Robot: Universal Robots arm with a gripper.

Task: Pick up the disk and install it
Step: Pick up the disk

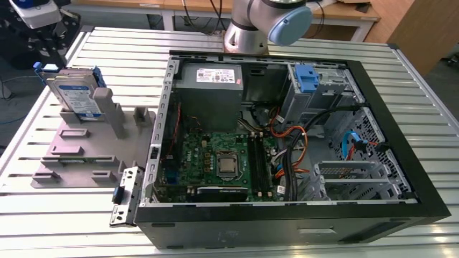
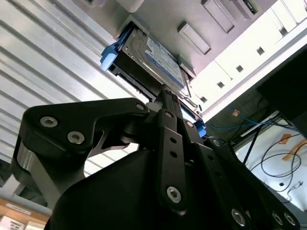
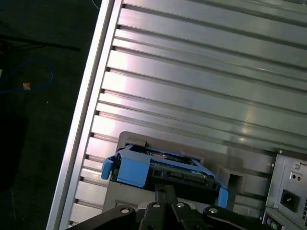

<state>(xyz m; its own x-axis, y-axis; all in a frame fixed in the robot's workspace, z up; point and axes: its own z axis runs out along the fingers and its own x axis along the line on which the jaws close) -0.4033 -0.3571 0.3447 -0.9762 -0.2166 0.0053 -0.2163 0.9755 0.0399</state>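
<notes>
Currently | your gripper (image 2: pixel 165 96) hovers near the disk (image 2: pixel 152 56), jaws pressed together, holding nothing | disk upright in its grey stand (image 1: pixel 75 156) | pickup and install not yet done

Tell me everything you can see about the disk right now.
The disk is a flat silver-metal drive with a white-and-blue label and blue plastic side rails. It stands on edge in a grey holder on the slatted table, at the exterior view's left, outside the computer case. The claw is right at its top edge.
</notes>
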